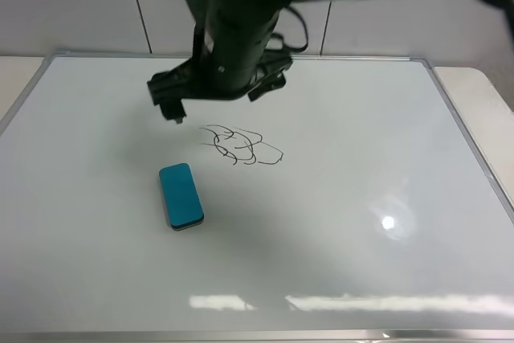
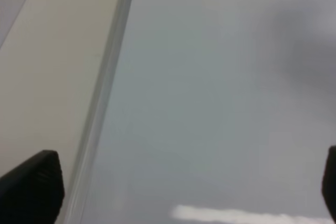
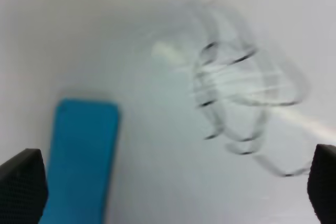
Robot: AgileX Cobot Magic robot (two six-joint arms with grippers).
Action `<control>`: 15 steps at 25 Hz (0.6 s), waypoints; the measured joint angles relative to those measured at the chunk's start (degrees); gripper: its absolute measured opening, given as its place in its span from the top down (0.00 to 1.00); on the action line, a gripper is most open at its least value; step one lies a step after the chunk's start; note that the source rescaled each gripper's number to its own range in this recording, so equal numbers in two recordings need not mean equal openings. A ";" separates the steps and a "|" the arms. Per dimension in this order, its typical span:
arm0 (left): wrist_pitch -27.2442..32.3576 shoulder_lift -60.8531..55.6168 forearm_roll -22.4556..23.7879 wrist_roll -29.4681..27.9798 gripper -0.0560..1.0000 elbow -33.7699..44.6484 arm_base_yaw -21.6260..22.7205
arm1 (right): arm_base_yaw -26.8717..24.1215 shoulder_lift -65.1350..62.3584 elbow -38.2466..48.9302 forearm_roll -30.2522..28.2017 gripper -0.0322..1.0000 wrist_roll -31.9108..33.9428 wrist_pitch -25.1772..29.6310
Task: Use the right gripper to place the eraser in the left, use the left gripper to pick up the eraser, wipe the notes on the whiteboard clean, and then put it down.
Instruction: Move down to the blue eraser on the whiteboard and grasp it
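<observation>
A blue eraser point(image 1: 181, 196) lies flat on the whiteboard point(image 1: 385, 134), left of centre. Black scribbled notes point(image 1: 241, 144) are drawn just up and right of it. My right gripper point(image 1: 217, 95) hangs open and empty above the board, behind the eraser and the notes. In the right wrist view its fingertips point(image 3: 22, 187) stand wide apart, with the eraser point(image 3: 79, 161) and the blurred notes point(image 3: 241, 93) below. My left gripper point(image 2: 178, 195) is open and empty over the whiteboard's frame point(image 2: 102, 103); it does not show in the exterior view.
The whiteboard's metal frame point(image 1: 466, 126) runs around the board. A beige table surface point(image 2: 47, 66) lies outside the frame. A light glare point(image 1: 389, 222) sits on the board at the right.
</observation>
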 joint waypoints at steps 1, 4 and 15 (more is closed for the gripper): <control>0.00 0.00 0.00 0.00 0.00 0.00 0.00 | -0.78 -2.40 0.00 -1.10 0.00 -0.45 0.86; 0.00 0.00 0.00 0.00 0.00 0.00 0.00 | -3.13 -9.65 0.00 -4.13 0.00 -1.32 3.34; 0.00 0.00 0.00 0.00 0.00 0.00 0.00 | -7.74 -35.28 0.29 -8.58 0.00 -11.56 17.84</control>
